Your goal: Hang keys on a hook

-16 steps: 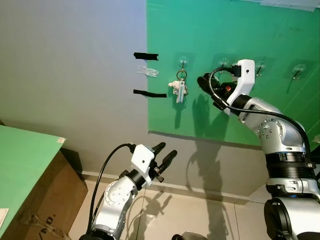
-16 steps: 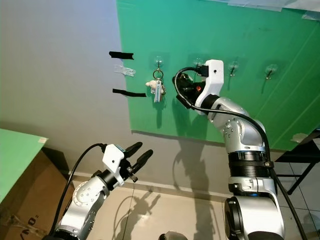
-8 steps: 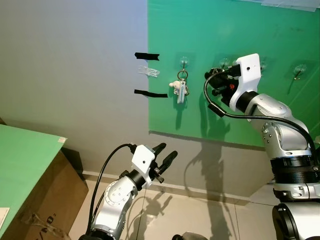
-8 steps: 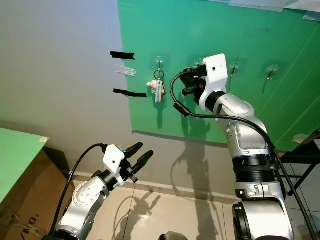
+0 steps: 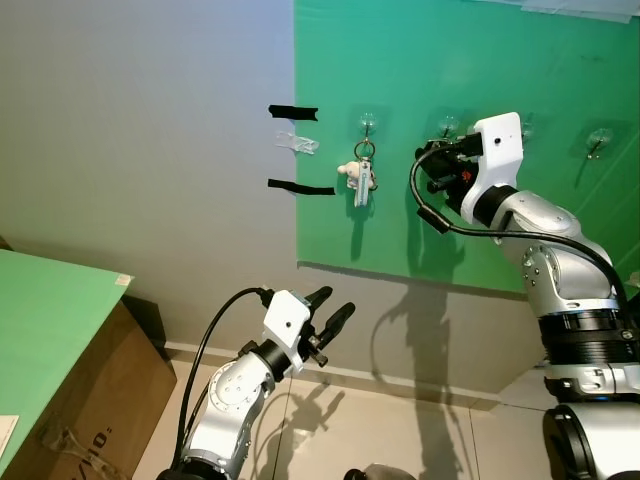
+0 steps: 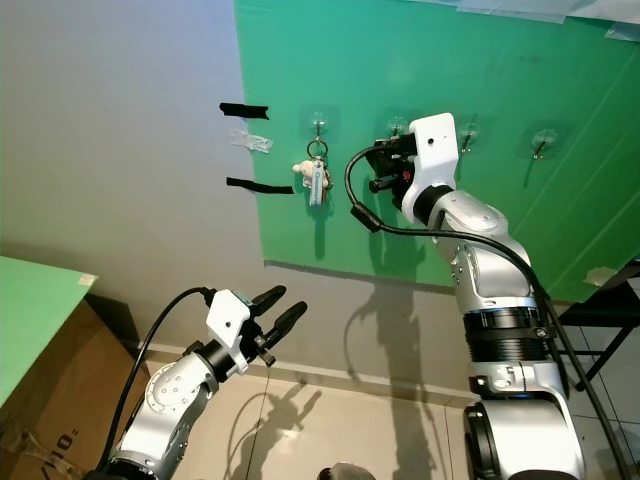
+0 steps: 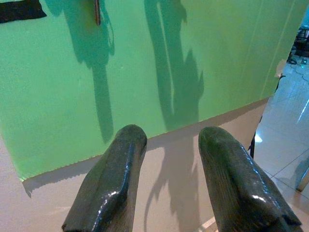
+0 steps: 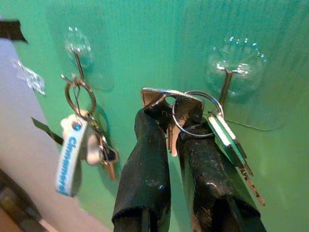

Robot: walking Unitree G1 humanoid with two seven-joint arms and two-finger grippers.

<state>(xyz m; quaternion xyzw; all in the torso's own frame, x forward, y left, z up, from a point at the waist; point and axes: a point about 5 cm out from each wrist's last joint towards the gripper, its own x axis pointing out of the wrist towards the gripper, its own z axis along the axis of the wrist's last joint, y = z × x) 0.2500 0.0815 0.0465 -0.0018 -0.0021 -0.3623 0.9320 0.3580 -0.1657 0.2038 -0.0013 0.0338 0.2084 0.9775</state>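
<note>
My right gripper (image 5: pixel 433 171) is raised to the green board (image 5: pixel 480 220) on the wall and is shut on a bunch of keys (image 8: pixel 193 113). A silver key is pinched between its fingers (image 8: pixel 145 145). The key ring and a green-headed key (image 8: pixel 227 140) dangle just below a clear suction hook (image 8: pixel 231 72), and the ring is not over the hook's wire. Another set of keys with a white tag (image 5: pixel 360 176) hangs on the neighbouring hook (image 5: pixel 367 122) to the left. My left gripper (image 5: pixel 330 308) is held in mid-air, lower than the right one, open with nothing in it.
Two more clear hooks (image 5: pixel 598 140) sit further right on the board. Black tape strips (image 5: pixel 292 112) mark the grey wall. A cardboard box with a green top (image 5: pixel 60 340) stands at my left, and a dark table frame (image 6: pixel 610 300) at my right.
My right gripper has turned and edged slightly, staying by the second hook. The left arm has stayed put.
</note>
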